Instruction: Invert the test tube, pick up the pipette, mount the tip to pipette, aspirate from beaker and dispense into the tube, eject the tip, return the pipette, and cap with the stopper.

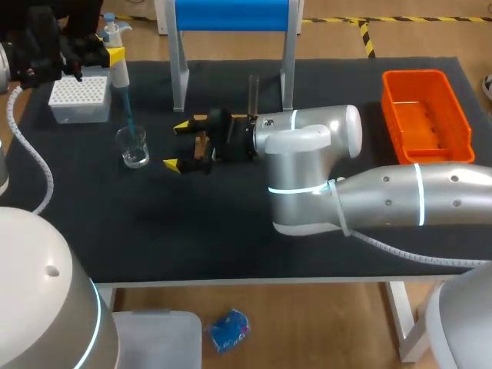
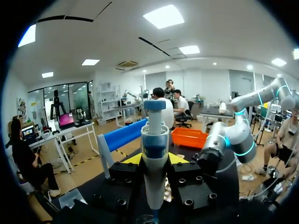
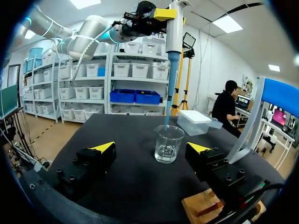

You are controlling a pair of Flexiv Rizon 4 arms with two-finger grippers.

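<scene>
My left gripper [image 1: 108, 54] [image 2: 155, 161] is shut on the white and blue pipette [image 1: 119, 65] [image 2: 155, 154] [image 3: 174, 37] and holds it upright. The pipette's blue tip [image 1: 129, 115] [image 3: 169, 93] reaches down into the glass beaker [image 1: 134, 146] [image 3: 168, 143]. Just right of the beaker my right gripper [image 1: 178, 144] [image 3: 152, 154] stands open, its fingers pointing at the beaker without touching it. A thin upright test tube [image 1: 253, 91] stands behind the right wrist. A wooden block [image 1: 203, 142] [image 3: 203, 207] lies under the right gripper.
A white tip box [image 1: 79, 98] [image 3: 196, 119] sits at the back left, behind the beaker. A blue-topped stand [image 1: 234, 15] [image 2: 124, 134] rises at the back middle. An orange bin [image 1: 427, 115] [image 2: 189, 137] is at the back right.
</scene>
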